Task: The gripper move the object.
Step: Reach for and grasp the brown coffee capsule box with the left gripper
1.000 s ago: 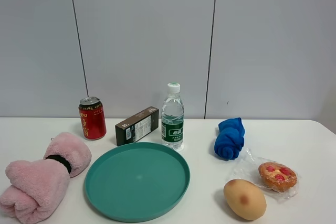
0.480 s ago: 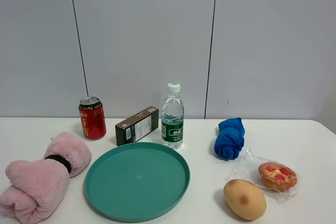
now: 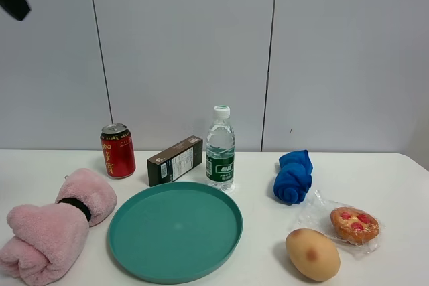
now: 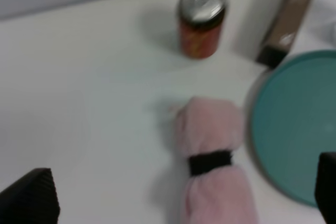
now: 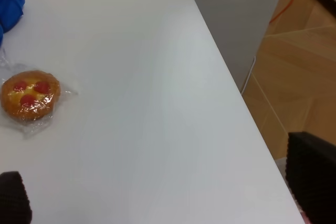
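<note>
Exterior high view: the box [image 3: 175, 160] is lying just behind the teal plate [image 3: 175, 231].
Left wrist view: the left gripper [image 4: 177, 195] is hanging with its fingers spread wide, holding nothing, and the box is lying beside the plate's rim. Right wrist view: the right gripper [image 5: 161, 190] is spreading its fingers wide too, holding nothing.

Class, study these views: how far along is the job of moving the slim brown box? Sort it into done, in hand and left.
Done: nothing yet; the brown box lies untouched between the red can and the bottle. In hand: the left gripper hangs open above the pink towel, holding nothing. Left: reach the box, grip it and move it.
</note>
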